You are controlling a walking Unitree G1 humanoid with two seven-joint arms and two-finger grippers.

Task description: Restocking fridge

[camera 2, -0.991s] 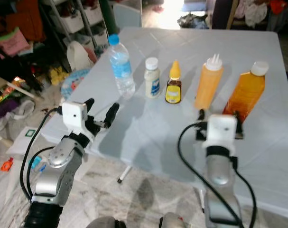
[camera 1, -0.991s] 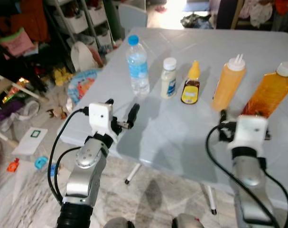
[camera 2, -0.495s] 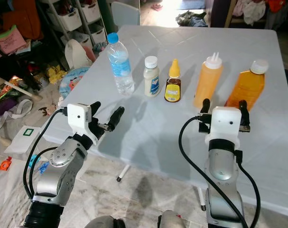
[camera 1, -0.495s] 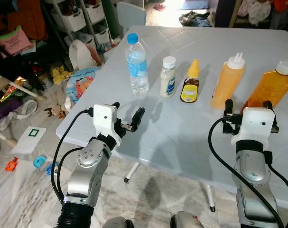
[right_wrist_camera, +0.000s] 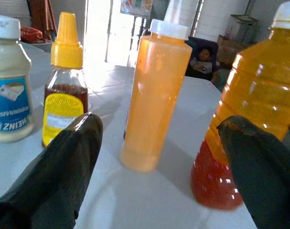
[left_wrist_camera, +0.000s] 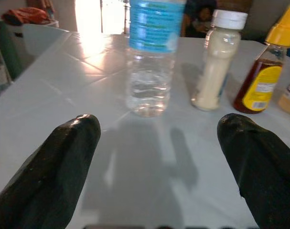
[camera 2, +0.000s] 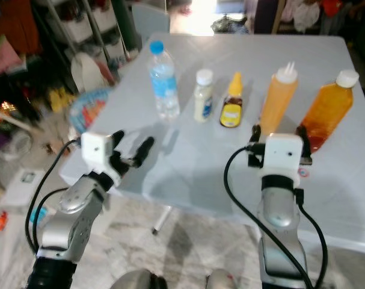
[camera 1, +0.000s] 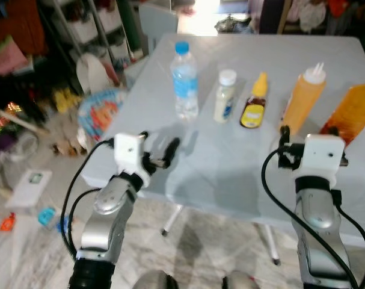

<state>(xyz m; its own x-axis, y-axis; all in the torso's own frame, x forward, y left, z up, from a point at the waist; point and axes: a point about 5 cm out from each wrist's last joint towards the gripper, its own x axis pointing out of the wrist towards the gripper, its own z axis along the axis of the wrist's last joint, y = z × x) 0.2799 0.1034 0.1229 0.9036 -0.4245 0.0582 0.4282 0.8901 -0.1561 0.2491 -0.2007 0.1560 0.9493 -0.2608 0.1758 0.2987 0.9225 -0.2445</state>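
Five items stand in a row on the pale grey table (camera 1: 230, 174): a water bottle (camera 1: 185, 81) with a blue cap, a mayonnaise jar (camera 1: 225, 96), a honey bottle (camera 1: 255, 102) with a yellow cap, an orange squeeze bottle (camera 1: 302, 99) and a large orange juice bottle (camera 1: 353, 108). My left gripper (camera 1: 159, 144) hovers open over the table's near left edge, short of the water bottle (left_wrist_camera: 152, 57). My right gripper (camera 2: 278, 133) is open in front of the squeeze bottle (right_wrist_camera: 152, 95) and the juice bottle (right_wrist_camera: 250, 114), touching neither.
Toys, bags and papers (camera 1: 35, 180) litter the floor to the left of the table. Shelving with bins (camera 1: 98, 30) stands at the far left. A pale chair (camera 1: 155, 18) is at the table's far end. A table leg (camera 1: 170, 220) shows below the near edge.
The camera has shifted and the picture is blurrier. The right gripper has come up a little closer to the orange bottles. The left gripper and the bottles hold their places.
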